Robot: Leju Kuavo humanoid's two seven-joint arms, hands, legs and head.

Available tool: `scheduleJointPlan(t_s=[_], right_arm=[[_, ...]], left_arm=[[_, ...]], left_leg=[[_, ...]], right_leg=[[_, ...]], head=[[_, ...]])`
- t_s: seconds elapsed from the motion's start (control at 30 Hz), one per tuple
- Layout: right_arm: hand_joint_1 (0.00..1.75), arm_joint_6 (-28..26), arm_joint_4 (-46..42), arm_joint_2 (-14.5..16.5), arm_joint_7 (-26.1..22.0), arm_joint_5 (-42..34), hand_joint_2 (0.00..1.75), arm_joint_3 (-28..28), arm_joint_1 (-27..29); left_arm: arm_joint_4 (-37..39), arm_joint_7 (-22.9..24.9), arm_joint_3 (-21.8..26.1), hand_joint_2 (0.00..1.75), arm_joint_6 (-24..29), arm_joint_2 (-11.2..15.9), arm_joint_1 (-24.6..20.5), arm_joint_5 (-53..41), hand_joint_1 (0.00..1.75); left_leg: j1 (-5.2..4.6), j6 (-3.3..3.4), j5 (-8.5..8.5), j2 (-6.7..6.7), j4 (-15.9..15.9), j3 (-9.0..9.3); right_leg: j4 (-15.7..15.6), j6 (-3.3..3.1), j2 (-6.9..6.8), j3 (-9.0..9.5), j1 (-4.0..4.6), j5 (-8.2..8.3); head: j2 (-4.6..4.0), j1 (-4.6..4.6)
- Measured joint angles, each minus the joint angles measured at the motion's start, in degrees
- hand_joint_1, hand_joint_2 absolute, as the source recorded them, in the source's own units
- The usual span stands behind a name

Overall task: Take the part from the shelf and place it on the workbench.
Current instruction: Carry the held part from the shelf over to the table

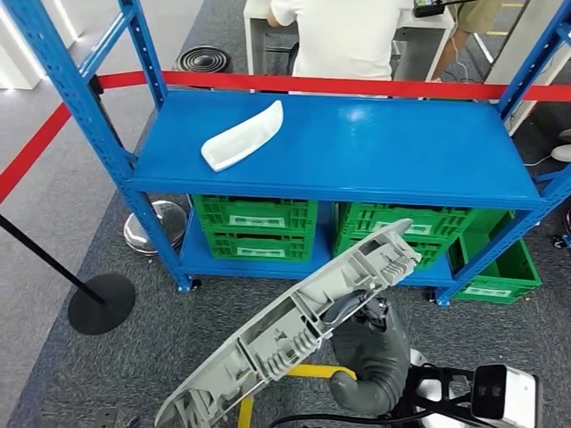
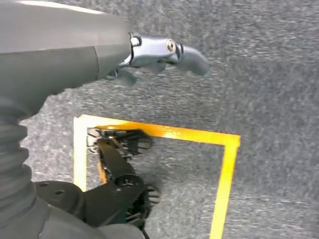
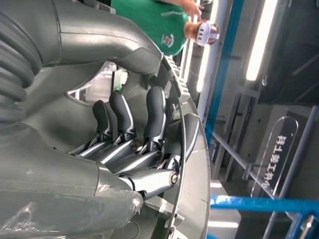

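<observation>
Blue shelf point(image 1: 350, 147) behind, grey part point(image 1: 296, 325) gripped in right hand point(image 3: 127, 144)

One grey ribbed part point(image 1: 296, 325) sitting at 6 o'clock in the head view, one white part point(image 1: 243, 136) lying on the blue shelf point(image 1: 404, 152) at 11 o'clock, five green crates point(image 1: 256, 227) showing beneath and beside it, two people standing at 12 o'clock

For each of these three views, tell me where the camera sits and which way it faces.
Head view: high on the body, looking down at the blue shelf; right hand holds the grey part.
Left wrist view: behind the left hand, facing the carpet.
Right wrist view: behind the right hand, against the part.
Head and right wrist views share hand and part.
</observation>
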Motion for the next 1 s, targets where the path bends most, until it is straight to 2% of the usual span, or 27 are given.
scheduleJointPlan(t_s=[0.03,0.07,0.1,0.13,0.17,0.2,0.23,0.27,0.33,0.37,0.4,0.43,0.47,0.5,0.53,0.57,0.6,0.63,0.7,0.73,0.77,0.83,0.87,0.9,0.97,1.0], right_arm=[[1.75,-0.1,0.0,0.0,0.0,0.1,1.75,0.0,0.0],[1.75,-0.2,0.0,0.0,0.0,0.3,1.75,0.0,0.0],[1.75,-0.4,0.0,0.0,0.0,0.4,1.75,0.0,0.0],[1.75,-0.6,0.0,0.0,0.0,0.6,1.75,0.0,-0.1],[1.75,-0.8,-0.1,0.0,0.0,0.7,1.75,0.0,-0.2],[1.75,-1.1,-0.3,0.0,0.0,0.8,1.75,0.0,-0.3],[1.75,-1.3,-0.4,0.0,-0.1,0.9,1.75,0.0,-0.5],[1.75,-1.5,-0.6,0.0,-0.2,1.1,1.75,0.0,-0.6],[1.75,-1.7,-0.8,0.0,-0.5,1.3,1.75,0.0,-0.8],[1.75,-1.9,-0.9,0.0,-0.6,1.4,1.75,0.0,-0.9],[1.75,-2.0,-1.1,0.0,-0.7,1.5,1.75,0.0,-0.9],[1.75,-2.1,-1.3,0.0,-0.7,1.6,1.75,0.0,-1.0],[1.75,-2.2,-1.5,0.0,-0.8,1.6,1.75,0.0,-0.9],[1.75,-2.2,-1.6,0.0,-0.8,1.8,1.75,0.0,-0.9],[1.75,-2.3,-1.7,0.0,-0.9,2.1,1.75,0.0,-0.7],[1.75,-2.3,-1.8,0.0,-1.0,2.5,1.75,0.0,-0.4],[1.75,-2.4,-2.1,-0.1,-1.2,3.1,1.75,0.0,-0.1],[1.75,-2.5,-2.4,-0.1,-1.4,3.6,1.75,0.0,0.3],[1.75,-2.7,-3.2,-0.1,-1.7,4.4,1.75,0.0,1.0],[1.75,-2.8,-3.6,-0.2,-1.9,4.7,1.75,0.0,1.2],[1.75,-2.8,-3.9,-0.2,-2.0,5.0,1.75,0.0,1.4],[1.75,-2.8,-4.3,-0.3,-2.3,5.2,1.75,0.1,1.9],[1.75,-2.8,-4.5,-0.3,-2.5,5.3,1.75,0.1,2.2],[1.75,-2.8,-4.7,-0.3,-2.6,5.3,1.75,0.1,2.5],[1.75,-2.8,-4.9,-0.4,-2.8,5.3,1.75,0.1,2.9],[1.75,-2.9,-5.0,-0.4,-2.8,5.3,1.75,0.1,3.0]], left_arm=[[0.0,0.0,0.0,1.75,0.0,0.0,0.0,0.0,0.00],[0.0,0.0,0.0,1.75,0.0,0.0,0.1,0.0,0.00],[0.0,0.0,0.0,1.75,0.0,0.0,0.1,0.0,0.00],[0.0,0.0,0.1,1.75,0.0,0.0,0.1,0.1,0.00],[0.0,0.0,0.1,1.75,0.0,0.0,0.1,0.1,0.00],[0.0,-0.1,0.1,1.75,0.0,0.0,0.1,0.2,0.00],[0.0,-0.1,0.1,1.75,0.0,0.0,0.0,0.2,0.00],[0.0,-0.1,0.1,1.75,0.0,0.0,0.0,0.3,0.00],[0.0,-0.2,0.2,1.75,0.0,0.2,0.1,0.3,0.00],[0.0,-0.2,0.3,1.75,0.0,0.3,0.2,0.3,0.00],[0.0,-0.2,0.3,1.75,0.0,0.4,0.3,0.3,0.00],[0.0,-0.2,0.3,1.75,-0.1,0.4,0.3,0.4,0.00],[0.0,-0.2,0.3,1.75,-0.1,0.4,0.3,0.4,0.00],[0.0,-0.2,0.4,1.75,-0.1,0.4,0.2,0.4,0.00],[0.0,-0.2,0.4,1.75,-0.1,0.5,0.2,0.4,0.00],[0.0,-0.2,0.4,1.75,-0.1,0.5,0.2,0.4,0.00],[0.0,-0.2,0.4,1.75,-0.1,0.5,0.3,0.4,0.00],[0.0,-0.2,0.4,1.75,-0.1,0.6,0.3,0.4,0.00],[0.0,-0.2,0.4,1.75,-0.1,0.6,0.2,0.4,0.00],[0.0,-0.2,0.4,1.75,-0.1,0.6,0.2,0.4,0.00],[0.0,-0.2,0.4,1.75,-0.1,0.6,0.2,0.4,0.00],[0.0,-0.1,0.5,1.75,-0.1,0.5,0.4,0.4,0.00],[0.0,-0.1,0.5,1.75,-0.1,0.5,0.5,0.4,0.00],[0.0,-0.1,0.5,1.75,-0.1,0.4,0.6,0.4,0.00],[0.0,-0.1,0.5,1.75,-0.1,0.4,0.6,0.5,0.00],[0.0,-0.1,0.5,1.75,0.0,0.5,0.6,0.6,0.00]], left_leg=[[-0.10,0.02,0.62,-0.07,0.0,-0.79],[-0.16,-0.03,1.22,-0.15,0.0,-1.53],[-0.19,-0.15,1.80,-0.25,0.1,-2.22],[-0.19,-0.33,2.37,-0.37,0.1,-2.81],[-0.26,-0.58,2.88,-0.50,0.1,-3.29],[-0.31,-0.88,3.40,-0.58,0.1,-3.58],[-0.31,-1.20,3.88,-0.64,0.1,-3.74],[-0.29,-1.55,4.34,-0.67,0.0,-3.84],[-0.12,-2.27,4.71,-0.74,-0.1,-4.16],[-0.07,-2.58,3.61,-0.74,0.6,-4.62],[-0.02,-2.85,1.47,-0.73,2.3,-5.34],[0.04,-3.06,-1.57,-0.69,5.1,-6.31],[0.06,-3.26,-4.50,-0.66,8.8,-7.33],[0.09,-3.44,-6.50,-0.65,12.5,-8.16],[0.09,-3.58,-7.12,-0.64,15.3,-8.43],[0.10,-3.65,-6.44,-0.63,16.4,-7.88],[0.12,-3.67,-4.94,-0.59,15.4,-6.36],[0.14,-3.63,-3.40,-0.52,12.4,-3.76],[0.10,-3.25,-2.77,-0.37,4.1,2.20],[0.03,-2.91,-3.18,-0.36,1.1,4.06],[-0.10,-2.50,-3.61,-0.40,-0.4,4.80],[-0.18,-1.48,-3.03,-0.40,-0.7,4.12],[-0.15,-0.95,-2.49,-0.33,-0.7,3.66],[-0.07,-0.48,-1.86,-0.25,-0.7,3.07],[-0.02,0.00,-0.56,-0.19,-0.7,1.60],[-0.04,0.03,0.09,-0.19,-0.7,0.78]], right_leg=[[2.1,-0.10,0.06,0.02,0.07,-0.35],[2.2,-0.26,0.09,1.05,0.15,0.47],[0.1,-0.48,0.12,3.21,0.24,1.98],[-3.9,-0.76,0.25,6.38,0.29,3.16],[-8.5,-1.00,0.48,9.82,0.36,3.45],[-12.3,-1.18,0.70,12.45,0.43,3.33],[-14.8,-1.36,0.90,13.98,0.53,2.82],[-15.8,-1.55,0.99,14.31,0.67,2.57],[-15.9,-2.31,0.80,13.39,0.69,3.41],[-16.0,-2.81,0.66,12.90,0.61,4.04],[-16.1,-3.22,0.53,12.28,0.49,4.77],[-16.1,-3.49,0.43,11.59,0.43,5.48],[-16.1,-3.61,0.40,10.75,0.44,6.16],[-16.1,-3.59,0.33,9.88,0.47,6.82],[-16.1,-3.54,0.24,9.04,0.48,7.47],[-16.0,-3.46,0.14,8.25,0.48,8.08],[-16.0,-3.35,0.05,7.49,0.47,8.67],[-15.9,-3.19,0.00,6.81,0.45,9.21],[-15.5,-2.70,-0.06,5.71,0.63,10.15],[-15.4,-2.40,-0.08,5.39,0.72,10.63],[-15.4,-2.08,-0.11,5.19,0.76,11.10],[-15.5,-1.40,-0.06,4.92,0.58,11.79],[-15.0,-1.08,0.01,4.50,0.49,10.98],[-13.4,-0.78,0.08,3.79,0.43,9.07],[-6.7,-0.37,0.15,1.64,0.36,3.19],[-2.6,-0.23,0.15,0.72,0.34,0.87]], head=[[0.00,-0.01],[0.00,-0.01],[0.00,-0.01],[0.00,-0.01],[0.00,-0.01],[0.00,-0.07],[0.00,0.02],[0.00,0.09],[0.00,0.23],[0.00,0.09],[0.00,-0.07],[0.00,-0.19],[0.00,-0.31],[0.00,-0.34],[0.00,-0.33],[0.00,-0.35],[0.00,-0.35],[0.00,-0.35],[0.00,-0.34],[0.00,-0.34],[0.00,-0.32],[0.00,-0.30],[0.00,-0.22],[0.00,-0.14],[0.00,0.03],[0.00,0.06]])
